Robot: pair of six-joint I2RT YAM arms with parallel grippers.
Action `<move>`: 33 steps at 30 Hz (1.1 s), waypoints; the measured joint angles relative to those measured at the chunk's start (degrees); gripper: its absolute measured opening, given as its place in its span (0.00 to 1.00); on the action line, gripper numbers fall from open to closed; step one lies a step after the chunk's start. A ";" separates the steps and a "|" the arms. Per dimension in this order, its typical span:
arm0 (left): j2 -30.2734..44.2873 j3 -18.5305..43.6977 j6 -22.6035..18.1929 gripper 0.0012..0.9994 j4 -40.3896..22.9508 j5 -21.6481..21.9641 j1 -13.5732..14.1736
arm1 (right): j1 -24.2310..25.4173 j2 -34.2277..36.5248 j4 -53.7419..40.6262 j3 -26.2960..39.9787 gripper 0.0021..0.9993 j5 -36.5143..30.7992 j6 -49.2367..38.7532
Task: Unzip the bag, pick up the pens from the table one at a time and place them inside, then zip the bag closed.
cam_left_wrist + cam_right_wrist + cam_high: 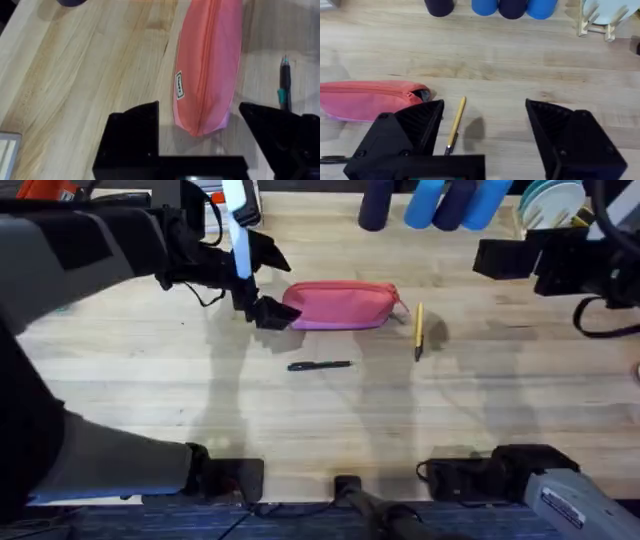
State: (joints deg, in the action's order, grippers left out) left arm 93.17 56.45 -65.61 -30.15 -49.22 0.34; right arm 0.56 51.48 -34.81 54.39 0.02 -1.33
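Still at the first step: unzipping. Pink bag [343, 306] lying lengthwise near the middle of the worktop [150, 400], toward the far edge, zip mostly shut. Left end effector [268, 311] spread wide at the bag's left end, holding nothing. Right end effector [482, 131] also wide and empty, well to the right of the yellow pen [418, 330]. Black pen [320, 365] just before the bag. Next, probably: pinning one end, pinching the small pull.
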 joint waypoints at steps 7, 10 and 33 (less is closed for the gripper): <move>0.00 0.02 0.01 0.86 2.86 -1.33 0.56 | 0.00 0.00 0.01 0.00 1.00 -0.01 0.00; 0.11 0.02 -0.01 0.86 3.28 -1.64 1.29 | 0.00 0.00 0.01 0.00 1.00 0.00 0.00; 0.76 0.02 -0.14 0.04 2.36 -0.27 1.95 | 0.00 0.00 -0.01 0.00 1.00 1.02 0.06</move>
State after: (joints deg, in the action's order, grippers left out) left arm 93.92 56.47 -65.76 -27.79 -49.50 2.28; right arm 0.56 51.48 -34.82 54.39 1.04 -1.27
